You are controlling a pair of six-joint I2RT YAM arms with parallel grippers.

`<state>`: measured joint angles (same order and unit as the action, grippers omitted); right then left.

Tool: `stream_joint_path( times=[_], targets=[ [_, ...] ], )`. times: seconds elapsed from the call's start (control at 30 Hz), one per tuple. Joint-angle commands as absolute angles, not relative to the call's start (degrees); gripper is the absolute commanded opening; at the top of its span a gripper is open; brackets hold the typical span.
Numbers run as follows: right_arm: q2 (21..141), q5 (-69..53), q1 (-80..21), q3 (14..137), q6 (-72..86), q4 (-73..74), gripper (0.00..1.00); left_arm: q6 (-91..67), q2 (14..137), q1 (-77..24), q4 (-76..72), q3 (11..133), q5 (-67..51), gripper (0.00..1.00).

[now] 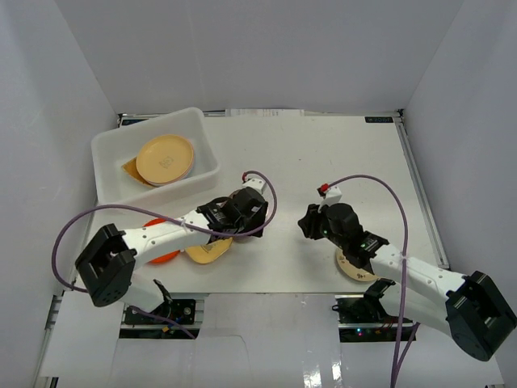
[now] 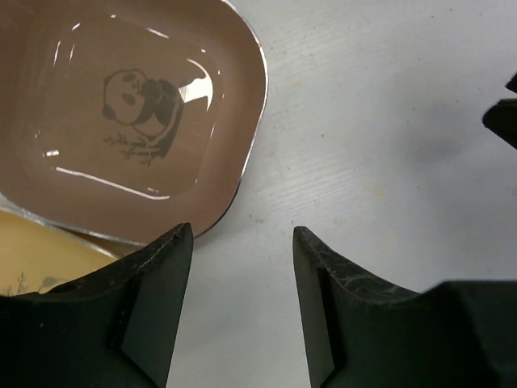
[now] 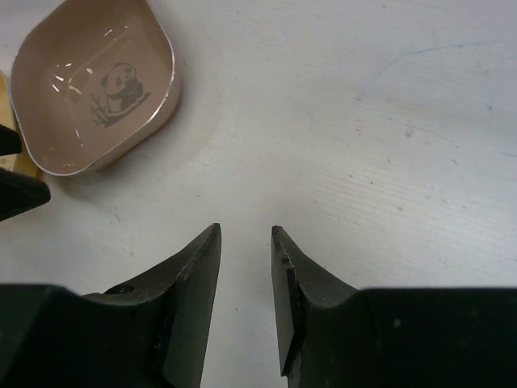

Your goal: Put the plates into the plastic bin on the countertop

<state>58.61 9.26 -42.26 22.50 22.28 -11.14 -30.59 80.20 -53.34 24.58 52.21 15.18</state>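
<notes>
Near left gripper (image 2: 242,236) and right gripper (image 3: 245,231), both parted: glossy brown panda plate (image 2: 121,121)

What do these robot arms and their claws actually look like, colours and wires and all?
The left arm and right arm are white tubes linked by chunky black joints. A thin purple cable loops along each, with a small red plug near the right one's wrist. The left claw and right claw are matte black, each with two wedge-shaped, slightly scuffed fingers.

Left arm (image 1: 161,234) and right arm (image 1: 420,279) — white shells, black joints, purple cable (image 1: 275,200) each; red bit (image 1: 324,190), perhaps a connector, at the right wrist's eleven o'clock.
</notes>
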Motion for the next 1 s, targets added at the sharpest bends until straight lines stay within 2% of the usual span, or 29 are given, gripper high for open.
stream_joint_path(
  times=[0.0, 0.3, 0.37, 0.43, 0.5, 0.6, 0.8, 0.97],
  targets=[
    [55.29, 9.50, -41.22, 20.48, 24.00, -10.90, 0.38, -24.35, 84.19, -53.44, 19.25, 55.01, 16.35, 0.63],
    [48.61, 7.74, -40.87, 18.11, 23.55, -10.55, 0.38, -19.51, 96.94, -53.26, 17.84, 61.96, 16.96, 0.58],
    [47.99, 7.47, -40.96, 17.58, 23.55, -10.37, 0.38, -19.16, 97.99, -53.17, 17.58, 63.36, 17.66, 0.50],
    [46.94, 7.56, -40.87, 17.32, 23.64, -10.02, 0.38, -18.81, 99.05, -53.17, 17.49, 64.16, 18.02, 0.35],
    [45.89, 7.73, -40.87, 17.14, 23.64, -9.76, 0.38, -18.28, 99.66, -53.17, 17.23, 64.77, 18.46, 0.25],
    [43.34, 8.61, -40.96, 17.31, 23.56, -8.09, 0.38, -17.49, 99.58, -53.17, 17.23, 65.13, 19.33, 0.00],
    [40.26, 8.96, -40.87, 18.02, 22.85, -6.15, 0.38, -17.32, 92.13, -53.26, 16.79, 65.47, 21.00, 0.00],
    [41.31, 7.47, -40.87, 18.46, 22.50, -6.67, 0.38, -15.12, 77.01, -53.26, 20.98, 67.93, 20.31, 0.00]
  ],
)
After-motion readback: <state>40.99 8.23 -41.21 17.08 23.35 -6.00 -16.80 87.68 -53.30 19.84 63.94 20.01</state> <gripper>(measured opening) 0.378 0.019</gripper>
